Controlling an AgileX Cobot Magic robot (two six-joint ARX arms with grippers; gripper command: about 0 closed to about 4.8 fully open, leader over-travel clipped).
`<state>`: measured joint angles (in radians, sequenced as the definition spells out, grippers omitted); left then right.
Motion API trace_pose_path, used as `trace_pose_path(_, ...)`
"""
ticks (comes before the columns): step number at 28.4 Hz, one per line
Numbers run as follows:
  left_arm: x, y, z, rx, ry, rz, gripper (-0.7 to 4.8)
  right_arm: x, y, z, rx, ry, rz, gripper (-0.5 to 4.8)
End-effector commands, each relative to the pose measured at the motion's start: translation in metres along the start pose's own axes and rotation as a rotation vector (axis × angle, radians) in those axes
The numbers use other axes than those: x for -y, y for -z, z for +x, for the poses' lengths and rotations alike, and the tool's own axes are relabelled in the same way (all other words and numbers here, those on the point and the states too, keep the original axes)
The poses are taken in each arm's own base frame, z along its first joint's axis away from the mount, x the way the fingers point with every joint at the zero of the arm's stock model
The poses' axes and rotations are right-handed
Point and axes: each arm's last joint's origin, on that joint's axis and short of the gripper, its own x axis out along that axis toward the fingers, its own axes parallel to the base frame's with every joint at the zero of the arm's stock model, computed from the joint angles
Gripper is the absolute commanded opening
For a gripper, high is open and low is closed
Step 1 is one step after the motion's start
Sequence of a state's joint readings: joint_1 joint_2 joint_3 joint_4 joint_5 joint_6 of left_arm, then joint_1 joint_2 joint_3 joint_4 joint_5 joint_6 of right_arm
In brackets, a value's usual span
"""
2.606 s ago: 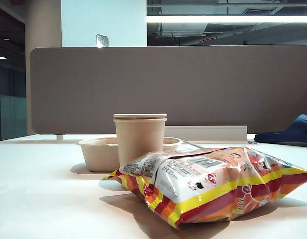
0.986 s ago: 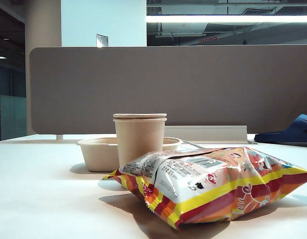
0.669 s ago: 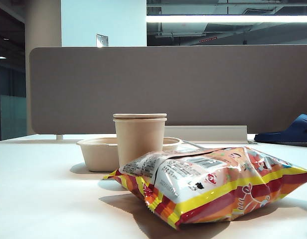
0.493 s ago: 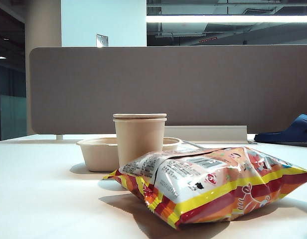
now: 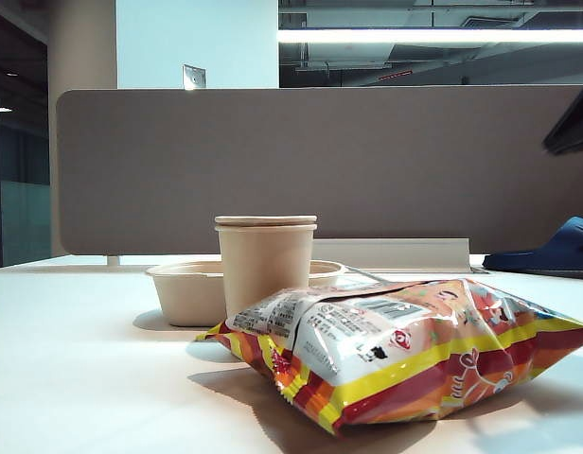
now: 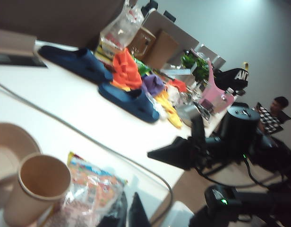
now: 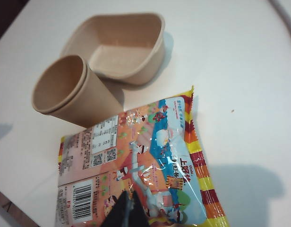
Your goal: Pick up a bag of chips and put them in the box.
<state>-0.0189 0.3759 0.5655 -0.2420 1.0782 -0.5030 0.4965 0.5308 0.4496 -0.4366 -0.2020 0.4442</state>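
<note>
Currently: striped glossy bag of chips (image 7: 136, 161) at twelve o'clock beneath right tool (image 7: 127, 211), pinched empty; left tool (image 6: 127, 213) likewise, farther off.

A white table (image 5: 74, 378) bears the bag of chips (image 5: 405, 350), the box (image 5: 183, 291) and a beige cup (image 5: 264, 263).

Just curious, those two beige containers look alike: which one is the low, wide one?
The box, a shallow rounded tray behind the paper cup, which stands tall and narrow beside the bag of chips.
</note>
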Motion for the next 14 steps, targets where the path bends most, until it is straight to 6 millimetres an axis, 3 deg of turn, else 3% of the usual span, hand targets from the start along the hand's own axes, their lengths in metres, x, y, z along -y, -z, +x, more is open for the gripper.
trace_pose_path(1, -0.005, 0.002, 0.006, -0.048, 0.003, -0.005, 0.17, -0.004, -0.009, 0.009, -0.040, 0.011, 0.003, -0.06)
trace_pose_path(6, -0.018, 0.014, 0.020, -0.160, -0.085, -0.028, 0.18, -0.004, -0.017, 0.025, -0.121, 0.054, 0.022, -0.06)
trace_pose_path(14, -0.021, 0.035, 0.059, -0.361, -0.211, 0.110, 0.21, 0.001, -0.016, 0.045, -0.218, 0.103, 0.045, -0.05)
